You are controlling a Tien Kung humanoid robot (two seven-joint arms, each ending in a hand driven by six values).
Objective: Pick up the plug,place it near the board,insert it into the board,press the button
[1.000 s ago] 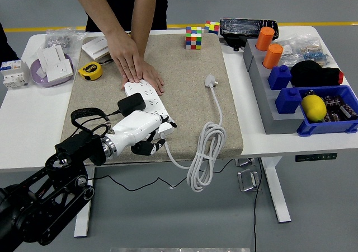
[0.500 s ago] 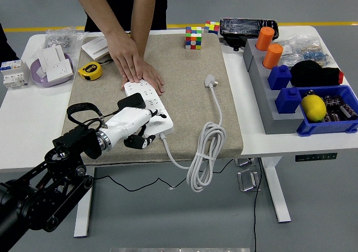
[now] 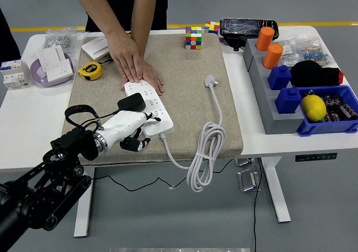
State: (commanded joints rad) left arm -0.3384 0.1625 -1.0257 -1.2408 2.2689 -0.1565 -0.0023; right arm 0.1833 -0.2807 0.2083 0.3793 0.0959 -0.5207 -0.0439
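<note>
Coarse, matt beige woven cloth mat [image 3: 184, 84] carrying a smooth, glossy white plastic power strip [image 3: 150, 107], with a matt black plastic plug adapter [image 3: 131, 103] on the strip's left side.

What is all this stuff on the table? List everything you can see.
Power strip: one, white, on the mat, left of centre.
Adapter: one, black, plugged into the strip.
Plug: one, white, on the mat; its cable coils over the near edge.
Mat: one, beige, table centre.
Cubes: two, multicoloured, far edge.
Tape measure: one, yellow, left.
Bowl: one, purple, holding white sockets, far left.
Cups: two, orange, right.
Bin: one, blue, holding a lemon, far right.
Person's hands: two, pressing the strip's far end.
Left hand: one, white, at the strip's near end, fingers curled.
</note>
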